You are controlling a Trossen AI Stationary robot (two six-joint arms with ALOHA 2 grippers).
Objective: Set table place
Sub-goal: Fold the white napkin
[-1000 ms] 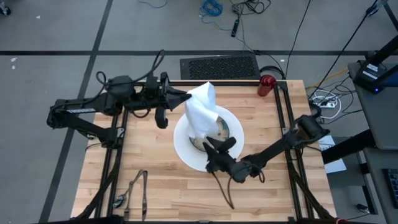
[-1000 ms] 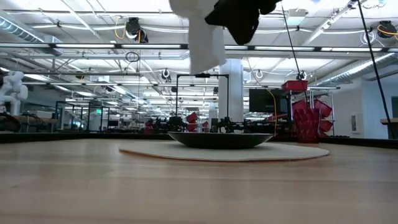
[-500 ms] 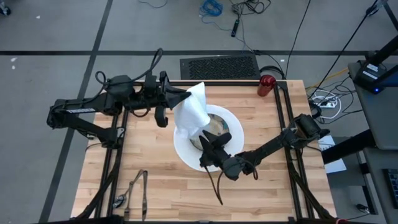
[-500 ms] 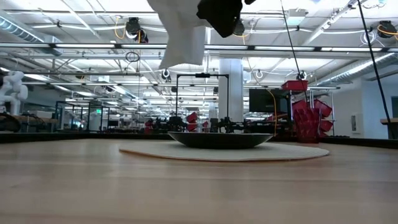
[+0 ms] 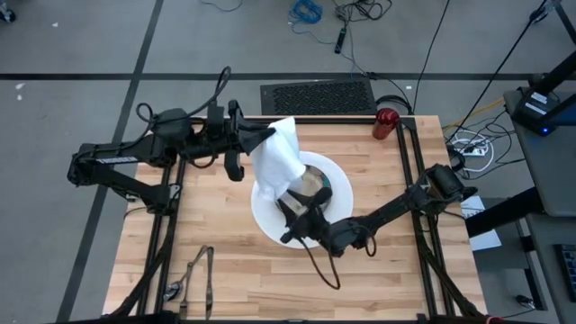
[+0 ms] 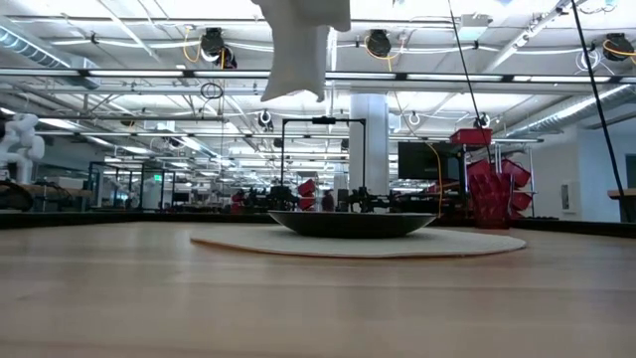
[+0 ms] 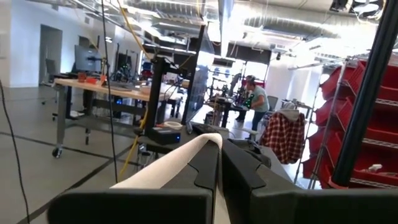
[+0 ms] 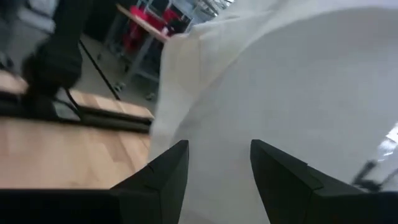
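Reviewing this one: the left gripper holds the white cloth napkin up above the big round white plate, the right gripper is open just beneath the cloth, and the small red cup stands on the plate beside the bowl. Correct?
Not quite. The small red cup stands at the table's far right corner, off the big round white plate, as the high view shows. The rest holds: the left gripper is shut on the white cloth napkin, and the right gripper is open beneath it.
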